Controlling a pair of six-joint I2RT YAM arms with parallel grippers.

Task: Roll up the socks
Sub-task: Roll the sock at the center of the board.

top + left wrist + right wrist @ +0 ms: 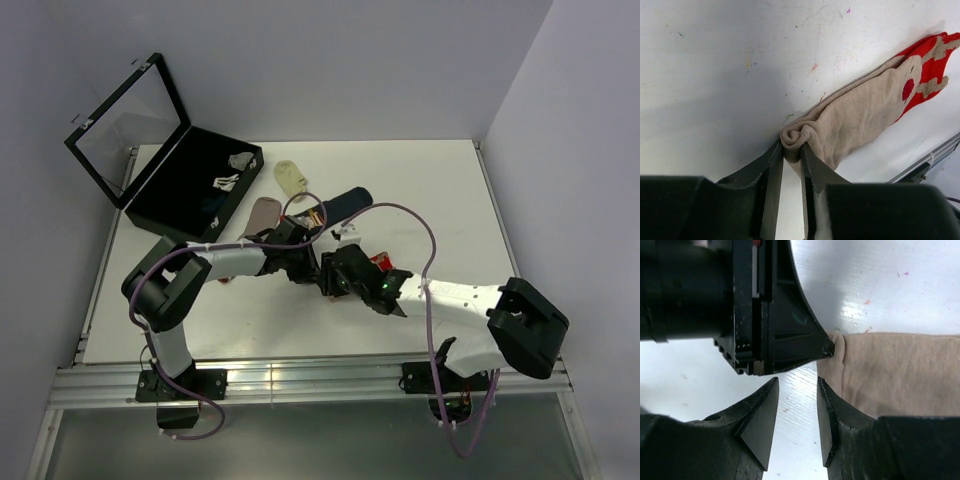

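The beige sock [860,115] with a red toe [930,55] lies flat on the white table, and its near end is curled into a small roll [795,136]. My left gripper [792,147] is shut on that roll. My right gripper [797,381] is open and empty at the sock's [895,375] rolled edge, facing the left gripper's fingertips [826,347]. In the top view both grippers, left [308,268] and right [330,278], meet at mid-table and only the red toe [380,262] shows. The dusty-pink sock [262,215] and the navy sock [345,200] lie behind them.
An open black case [160,195] stands at the back left with small white-grey items [238,160] inside. A small pale-yellow sock [290,177] lies beside it. Purple cables loop over the arms. The table's metal front rail [300,378] runs along the near edge.
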